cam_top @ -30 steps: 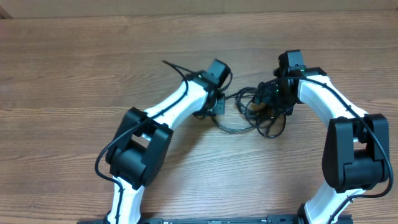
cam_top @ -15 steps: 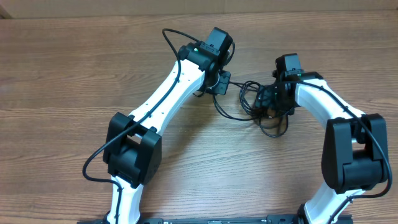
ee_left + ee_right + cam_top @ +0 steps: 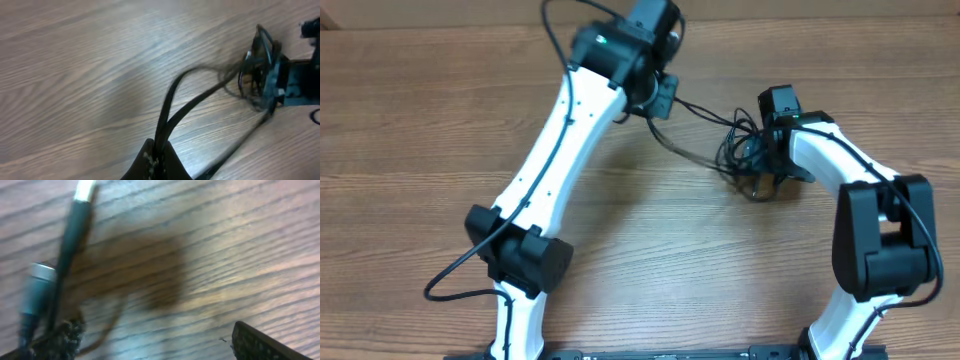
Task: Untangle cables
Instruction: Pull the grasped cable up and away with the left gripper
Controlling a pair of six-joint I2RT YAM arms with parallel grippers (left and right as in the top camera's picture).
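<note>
- Cables (image 3: 748,160), overhead: one clump on bench (image 3: 440,120), right of centre. Right end effector (image 3: 762,174) sits directly over the clump, so right arm is nearer by far. Left end effector (image 3: 658,98) is up toward the far edge, left of the clump & well apart from it.
- Overhead, cont.: two strands run from left end effector down-right into the clump, so long axis = diagonal, far-left to near-right. They look stretched, not slack. Judgement: next pull turns on that line, i.e. left drawing away from the clump along it, w/ right pinning or freeing the rest.
- Left wrist: left end effector (image 3: 157,162) is pinched closed on cables (image 3: 172,105). Two strands leave the tips side by side & head up-right to the clump at frame's right. Blurred; the dark block beside the clump is prob. the right end effector, can't be sure.
- Right wrist: right end effector (image 3: 155,345) is wide. Its fingers (image 3: 260,342) show only at the two bottom corners, bare wood between, nothing held. Cables (image 3: 70,235) lie at frame's left, by the finger there; touching or not, can't tell (blur). Silver-tipped plug (image 3: 84,187) points up-frame, a 2nd grey one just beside it lower down.
- Judgement: cords are off-centre to the gap, so right would need to shift toward that side before closing.
</note>
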